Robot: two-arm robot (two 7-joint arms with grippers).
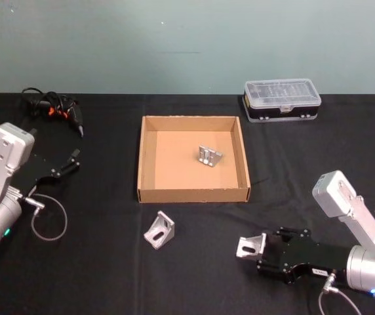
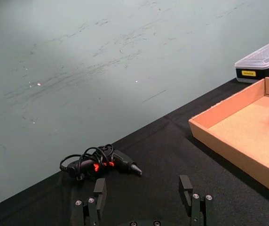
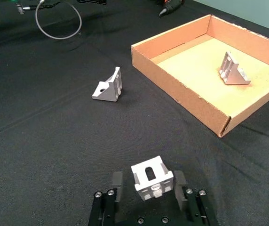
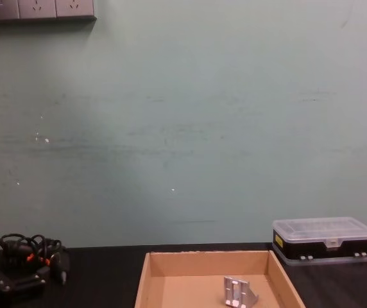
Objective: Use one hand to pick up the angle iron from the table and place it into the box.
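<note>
Head view: we've got the right end effector (image 1: 252,248) down low near the front right of the tabletop (image 1: 96,275), well short of the box (image 1: 194,195).
Right end effector state: closing on the angle iron (image 1: 249,245) between its two fingers. In the right wrist view the bracket sits square between them.
Why that grip: our guess is that clamping the flat sides keeps it from twisting on the carry.
Piece vs box: the box is ahead and off to the robot's left, with its low front wall between the piece and the cardboard floor. We reckon it needs some lift to clear that wall.
Other brackets: the loose angle iron (image 1: 160,230) lies on the tabletop just in front of the box, apart from the right end effector. The boxed angle iron (image 1: 209,156) is already inside, toward the right.
Left end effector (image 1: 69,163): parked at the left side, fingers spread, holding nothing.
</note>
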